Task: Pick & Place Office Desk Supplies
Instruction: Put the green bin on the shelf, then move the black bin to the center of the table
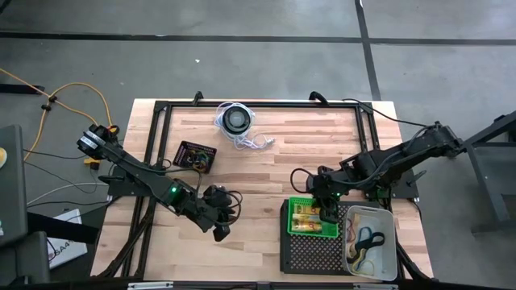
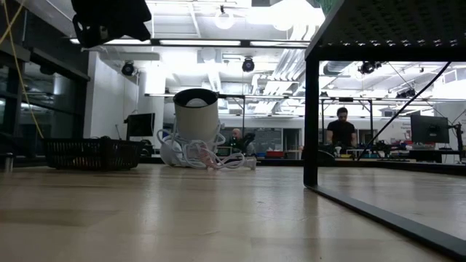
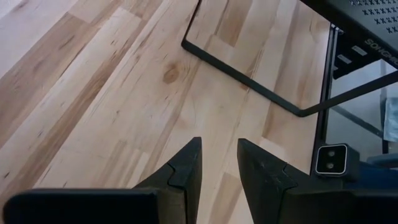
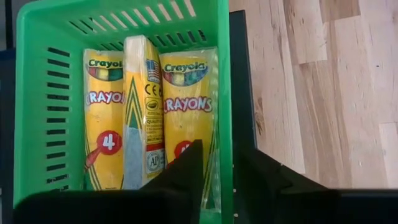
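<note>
Three yellow crayon packets (image 4: 186, 106) lie side by side in a green basket (image 4: 56, 93), the middle one standing on its edge. The basket sits on the large black perforated tray (image 1: 310, 254) at the near right. My right gripper (image 4: 217, 149) hangs open over the basket's right wall with the wall between its fingers; the high view shows the right gripper (image 1: 326, 211) above the basket. My left gripper (image 3: 217, 142) is open and empty over bare wood near the table's front left (image 1: 219, 229). Rubber bands (image 1: 367, 238) lie in a white bin (image 1: 385, 216).
A small black basket (image 1: 196, 155) with small items stands left of centre. A white cylinder with a dark top and a white coiled cord (image 1: 236, 121) sits at the far middle. A black metal frame (image 1: 161, 109) borders the table. Bare wood lies in the centre.
</note>
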You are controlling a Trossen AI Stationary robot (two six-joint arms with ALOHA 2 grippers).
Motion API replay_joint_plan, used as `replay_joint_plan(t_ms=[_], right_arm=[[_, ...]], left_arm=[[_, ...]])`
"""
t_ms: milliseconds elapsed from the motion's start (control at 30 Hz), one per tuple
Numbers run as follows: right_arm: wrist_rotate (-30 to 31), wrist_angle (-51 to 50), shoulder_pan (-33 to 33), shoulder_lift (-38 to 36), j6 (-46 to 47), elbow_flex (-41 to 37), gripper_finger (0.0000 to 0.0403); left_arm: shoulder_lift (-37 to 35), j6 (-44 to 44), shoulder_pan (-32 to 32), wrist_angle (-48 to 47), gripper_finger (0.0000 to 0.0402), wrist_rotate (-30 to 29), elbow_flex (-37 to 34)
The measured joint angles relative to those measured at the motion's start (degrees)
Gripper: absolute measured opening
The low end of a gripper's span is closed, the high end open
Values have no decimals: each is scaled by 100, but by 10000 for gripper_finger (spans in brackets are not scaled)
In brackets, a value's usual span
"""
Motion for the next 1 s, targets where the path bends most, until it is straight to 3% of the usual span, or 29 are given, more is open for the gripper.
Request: replay_joint_plan(t_ms=[300,767,1000], right_arm=[[-36,405,0,-198,-125,0,106],[307,470,-314,-604,-457,2,113],[881,470,-642,-608,-475,2,113]], left_arm=[[0,0,0,7,97,0,-1],[0,1,0,24,97,-2,-2],[0,0,1,24,97,-2,-2]])
